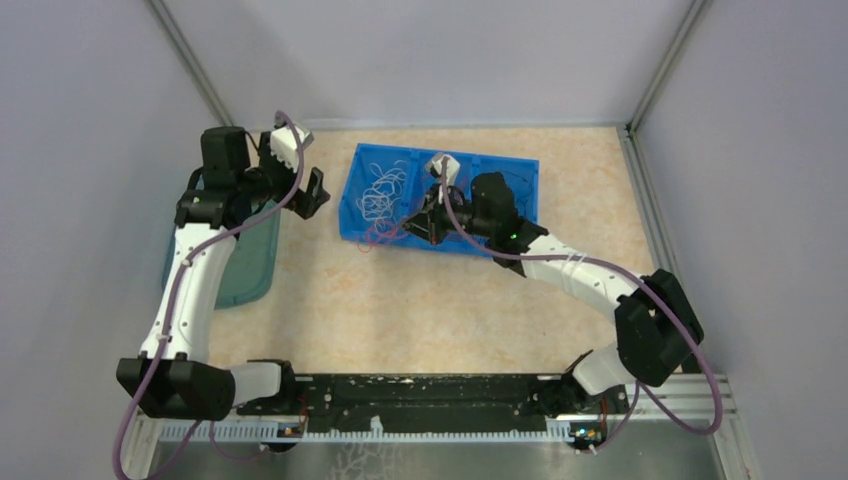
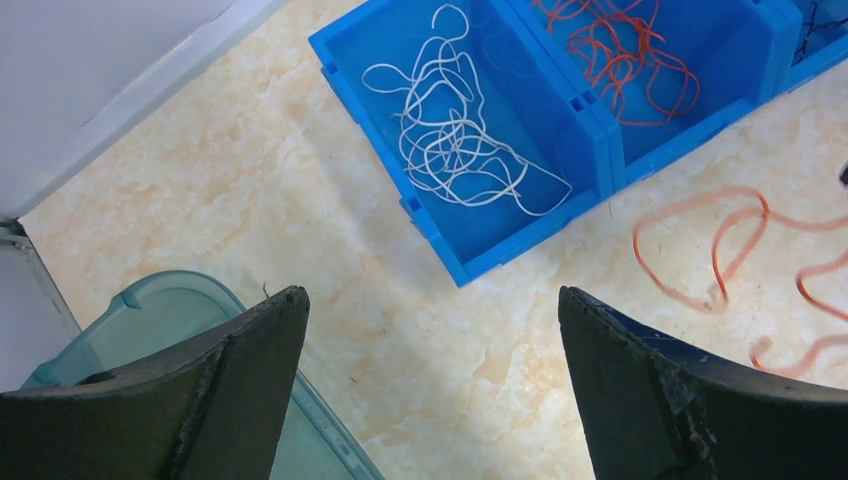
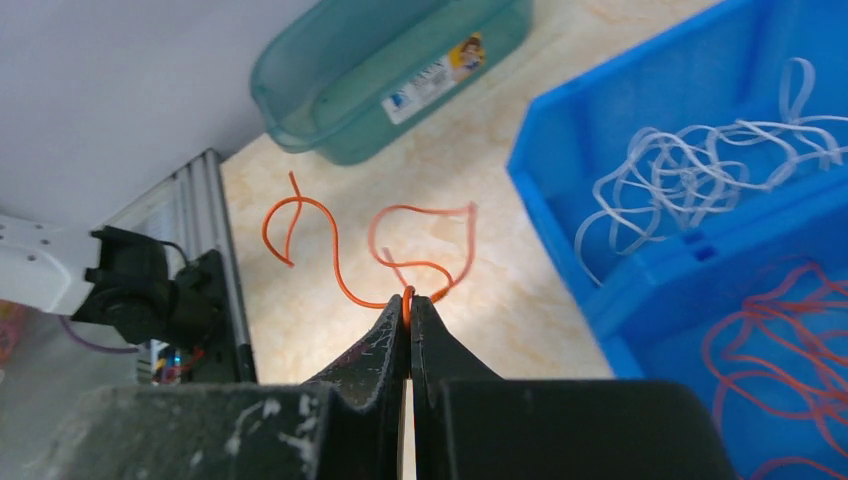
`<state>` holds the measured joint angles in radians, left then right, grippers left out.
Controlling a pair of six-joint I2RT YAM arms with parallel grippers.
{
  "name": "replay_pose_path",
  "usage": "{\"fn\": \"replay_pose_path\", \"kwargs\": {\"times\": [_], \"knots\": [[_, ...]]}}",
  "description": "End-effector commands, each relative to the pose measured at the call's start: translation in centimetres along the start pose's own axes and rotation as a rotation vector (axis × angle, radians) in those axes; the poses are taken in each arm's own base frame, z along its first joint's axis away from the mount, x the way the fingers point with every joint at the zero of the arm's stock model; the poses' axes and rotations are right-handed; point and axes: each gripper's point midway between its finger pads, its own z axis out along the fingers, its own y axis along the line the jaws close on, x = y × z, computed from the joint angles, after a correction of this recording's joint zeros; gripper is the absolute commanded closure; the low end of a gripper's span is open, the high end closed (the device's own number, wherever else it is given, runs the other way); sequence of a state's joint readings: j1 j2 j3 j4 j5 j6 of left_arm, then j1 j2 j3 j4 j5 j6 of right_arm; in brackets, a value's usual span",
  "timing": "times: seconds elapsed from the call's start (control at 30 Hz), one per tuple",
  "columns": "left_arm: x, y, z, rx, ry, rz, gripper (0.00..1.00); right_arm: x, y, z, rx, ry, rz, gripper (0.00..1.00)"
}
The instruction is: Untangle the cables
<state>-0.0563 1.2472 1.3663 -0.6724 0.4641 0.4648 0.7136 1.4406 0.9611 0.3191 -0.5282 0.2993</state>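
Observation:
A blue bin (image 1: 520, 172) with three compartments holds the sorted cables: white strands (image 1: 378, 190) on the left, red-orange strands (image 2: 620, 50) in the middle and black strands (image 2: 825, 15) on the right. My right gripper (image 3: 408, 297) is shut on a curly red-orange strand (image 3: 335, 255) and holds it over the table just in front of the bin's left end; in the top view the gripper (image 1: 415, 225) is at the bin's front wall. That strand also shows in the left wrist view (image 2: 720, 240). My left gripper (image 2: 430, 295) is open and empty, above the table left of the bin.
A teal plastic container (image 1: 245, 262) stands at the table's left edge, under my left arm; it also shows in the left wrist view (image 2: 150, 330) and the right wrist view (image 3: 390, 70). Grey walls close the table on three sides. The arms' base rail (image 1: 400, 395) runs along the near edge.

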Motion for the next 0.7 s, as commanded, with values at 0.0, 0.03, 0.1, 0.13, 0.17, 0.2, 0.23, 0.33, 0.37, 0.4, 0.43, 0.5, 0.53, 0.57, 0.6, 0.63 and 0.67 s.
{"fn": "replay_pose_path", "kwargs": {"times": [0.0, 0.03, 0.1, 0.13, 0.17, 0.2, 0.23, 0.33, 0.37, 0.4, 0.43, 0.5, 0.53, 0.57, 0.6, 0.63, 0.67], "knots": [[-0.3, -0.4, -0.6, 0.003, -0.029, 0.021, 0.0, -4.2, -2.0, -1.9, 0.093, -0.028, -0.1, 1.0], [-0.2, -0.5, -0.6, 0.004, -0.03, 0.023, 0.0, -4.8, -2.8, -2.2, 0.12, -0.028, -0.105, 1.0], [0.1, -0.7, -0.8, 0.006, -0.027, 0.021, 0.0, -6.1, -5.1, -3.2, 0.195, -0.042, -0.106, 1.0], [0.2, -0.8, -0.8, 0.009, -0.027, 0.022, 0.0, -6.8, -6.3, -3.7, 0.236, -0.048, -0.106, 1.0], [0.3, -0.9, -0.8, 0.013, -0.027, 0.022, 0.0, -7.3, -7.5, -4.2, 0.284, -0.055, -0.111, 1.0], [0.5, -1.0, -0.8, 0.015, -0.027, 0.02, 0.0, -7.7, -8.8, -4.7, 0.34, -0.057, -0.118, 0.98], [0.7, -1.1, -0.8, 0.016, -0.027, 0.017, 0.0, -8.0, -10.2, -5.2, 0.407, -0.055, -0.132, 0.98], [1.3, -1.3, -0.5, 0.013, -0.026, -0.006, 0.0, -8.6, -13.6, -6.2, 0.559, -0.041, -0.169, 0.97], [1.5, -1.3, -0.4, 0.011, -0.025, -0.013, 0.0, -8.6, -14.4, -6.3, 0.59, -0.037, -0.175, 0.97], [1.7, -1.3, -0.2, 0.011, -0.02, -0.023, 0.0, -8.3, -15.4, -6.2, 0.625, -0.025, -0.175, 0.97], [1.9, -1.4, -0.1, 0.013, -0.016, -0.028, 0.0, -8.2, -16.2, -6.2, 0.656, -0.021, -0.173, 0.97], [2.3, -1.5, 0.1, 0.017, -0.008, -0.037, 0.0, -7.8, -17.6, -6.1, 0.704, -0.007, -0.175, 0.95], [2.4, -1.5, 0.2, 0.019, -0.007, -0.038, 0.0, -7.8, -18.2, -6.0, 0.725, -0.005, -0.176, 0.93], [2.4, -1.5, 0.2, 0.02, -0.008, -0.037, 0.0, -7.7, -18.6, -5.9, 0.735, -0.003, -0.181, 0.87], [2.5, -1.6, 0.2, 0.02, -0.01, -0.037, 0.0, -7.8, -18.9, -5.8, 0.742, -0.002, -0.188, 0.76], [2.5, -1.5, 0.2, 0.018, -0.014, -0.037, 0.0, -7.8, -19.1, -5.7, 0.749, 0.0, -0.195, 0.67], [2.5, -1.5, 0.3, 0.019, -0.015, -0.037, 0.0, -8.1, -19.2, -5.6, 0.749, 0.001, -0.2, 0.57]]}}
